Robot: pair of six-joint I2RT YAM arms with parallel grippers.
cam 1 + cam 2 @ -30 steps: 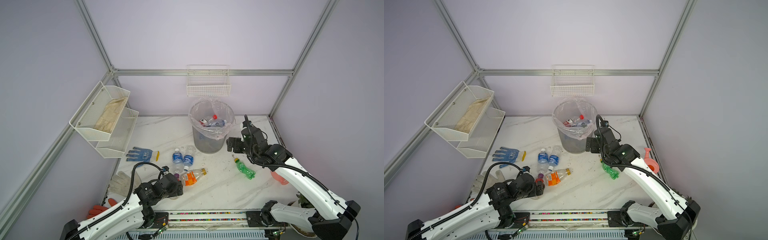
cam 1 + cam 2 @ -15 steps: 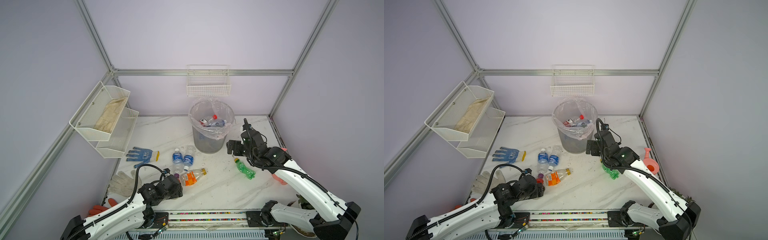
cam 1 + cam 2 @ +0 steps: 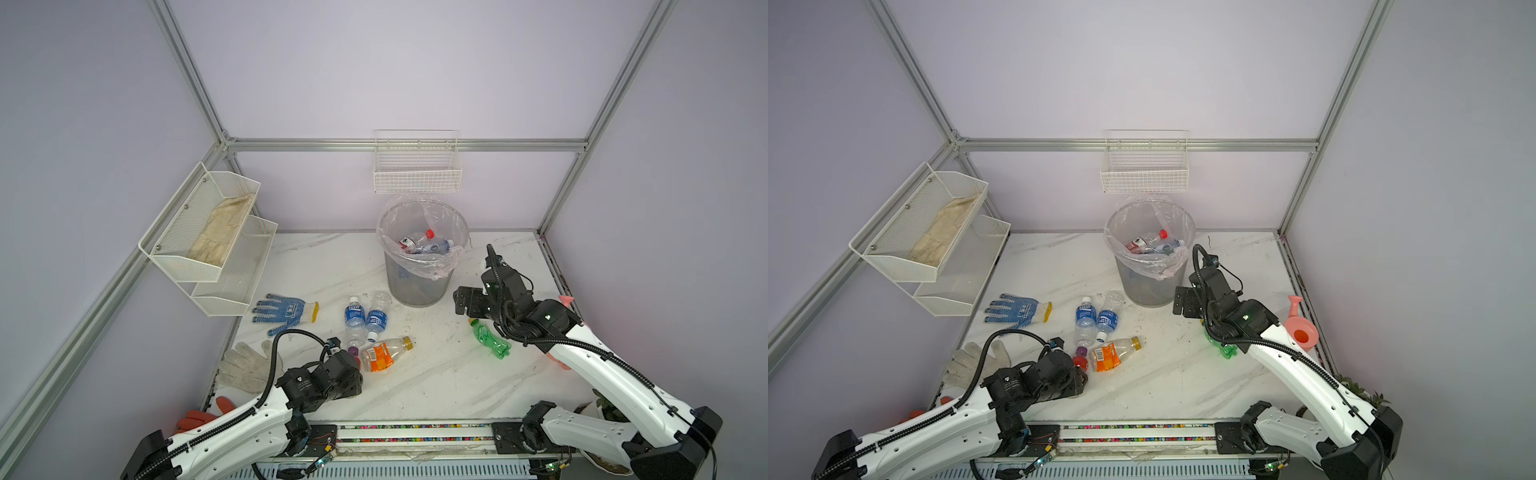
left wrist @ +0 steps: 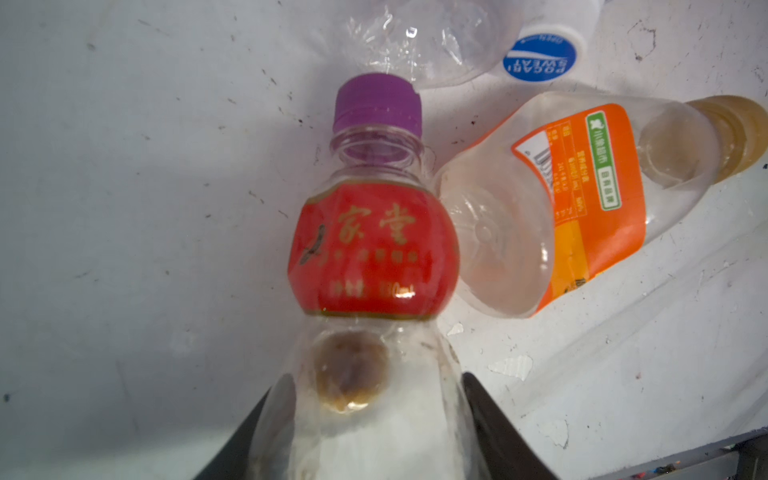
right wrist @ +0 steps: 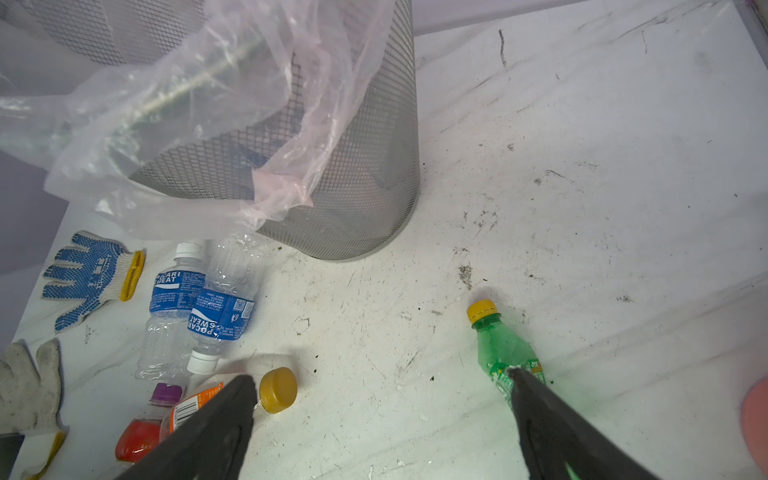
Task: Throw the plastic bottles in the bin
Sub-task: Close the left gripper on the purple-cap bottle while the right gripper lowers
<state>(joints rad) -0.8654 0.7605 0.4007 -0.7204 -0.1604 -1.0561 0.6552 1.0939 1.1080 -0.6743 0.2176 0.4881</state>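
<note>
Marble-veined white table, scuffed and speckled with dark grit, sits in a booth of pale lilac walls framed by aluminium rails. A white wire basket hangs on the back wall. Two white mesh shelves hang on the side wall, and the upper one holds a pale glove. The bin stands well beyond both sets of fingers. It is grey mesh lined with a clear bag and holds several bottles, one red-capped.

The left fingers stand about half apart, one against each side of the clear lower body of the red-labelled bottle. That bottle lies on the table with its purple cap pointing away from the fingertips. Its label carries gold Chinese characters, and the small print is blurred. Right against it lies the orange-labelled bottle, which shows a barcode and a green box of white Chinese characters. Past the purple cap, two blue-labelled bottles lie touching, both reading "POCARI SWEAT".

The right fingers are spread wide with nothing between them. The green bottle, yellow-capped, lies on the table just at one fingertip, its label partly hidden. A blue-dotted glove and a white glove lie near the left fingers. A pink watering can sits behind the right arm.
</note>
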